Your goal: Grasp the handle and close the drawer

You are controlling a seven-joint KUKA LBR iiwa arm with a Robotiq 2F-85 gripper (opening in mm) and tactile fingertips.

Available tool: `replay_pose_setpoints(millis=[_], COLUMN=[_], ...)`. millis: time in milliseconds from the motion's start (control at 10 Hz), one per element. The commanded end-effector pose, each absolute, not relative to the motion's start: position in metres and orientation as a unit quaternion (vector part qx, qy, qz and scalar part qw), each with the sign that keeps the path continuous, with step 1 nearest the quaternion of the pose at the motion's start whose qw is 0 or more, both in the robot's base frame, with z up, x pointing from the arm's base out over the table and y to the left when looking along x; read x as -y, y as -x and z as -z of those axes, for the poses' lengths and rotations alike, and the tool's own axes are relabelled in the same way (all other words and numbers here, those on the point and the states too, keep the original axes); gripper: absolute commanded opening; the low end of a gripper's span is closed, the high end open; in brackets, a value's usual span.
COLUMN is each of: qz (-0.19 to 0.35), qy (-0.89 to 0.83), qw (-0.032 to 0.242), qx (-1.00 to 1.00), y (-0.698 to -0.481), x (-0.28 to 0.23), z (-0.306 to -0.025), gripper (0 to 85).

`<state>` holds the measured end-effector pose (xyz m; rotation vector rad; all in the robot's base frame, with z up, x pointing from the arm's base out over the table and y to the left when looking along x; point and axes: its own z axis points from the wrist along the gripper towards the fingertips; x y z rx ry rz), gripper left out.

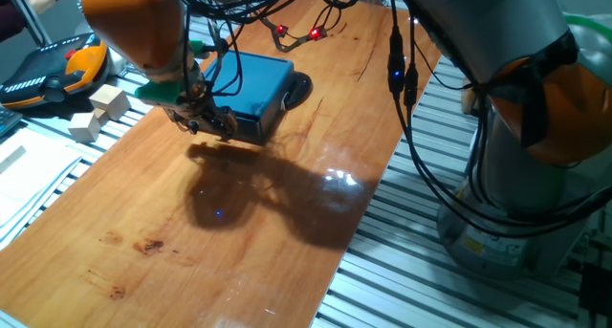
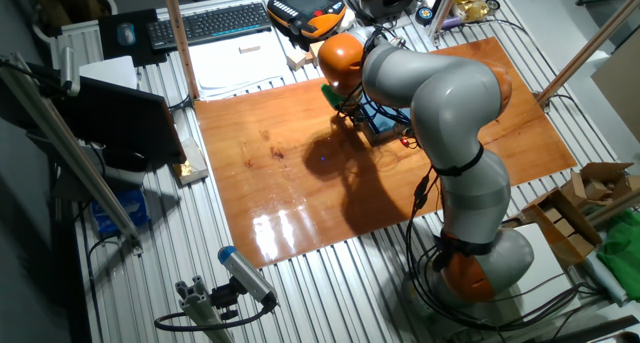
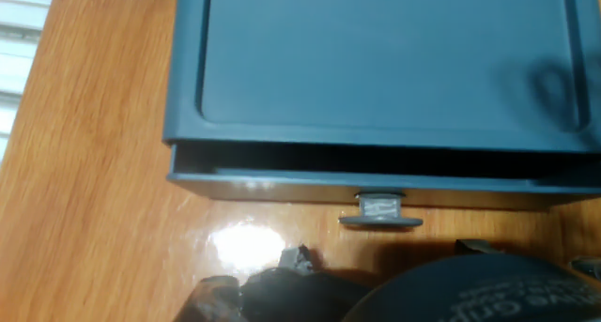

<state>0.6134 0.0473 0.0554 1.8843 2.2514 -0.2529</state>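
Hand view looks down along the fingers at the drawer [image 3: 376,183], which sticks out only a little from under the blue box casing [image 3: 376,64], a dark gap showing between casing and front panel; the handle [image 3: 380,210] juts from that panel just ahead of the dark pincer body, right of the picture's middle. The fingertips themselves are not shown clearly, but the pincer stands wide open and grips nothing; nothing appears between it and the knob. One fixed view shows the pincer [image 1: 212,123] low over the wooden surface [image 1: 239,242], right at the front of the box. The other fixed view hides most of this behind the arm. To do the step well, I judge the pincer should centre on the knob, straddle it squarely, pinch, then push straight in.
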Motion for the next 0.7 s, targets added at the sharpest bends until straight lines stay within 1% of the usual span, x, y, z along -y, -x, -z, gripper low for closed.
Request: replay_pose_setpoints(millis=[0,600], qz=[0.086,0.085], qy=[-0.638,-0.641], qw=[0.098,0.101], qx=[-0.759,-0.756], y=[-0.6133,-0.6135], x=[-0.0466,-0.0411], z=[-0.0556,-0.0522], gripper=[76.3,74.3])
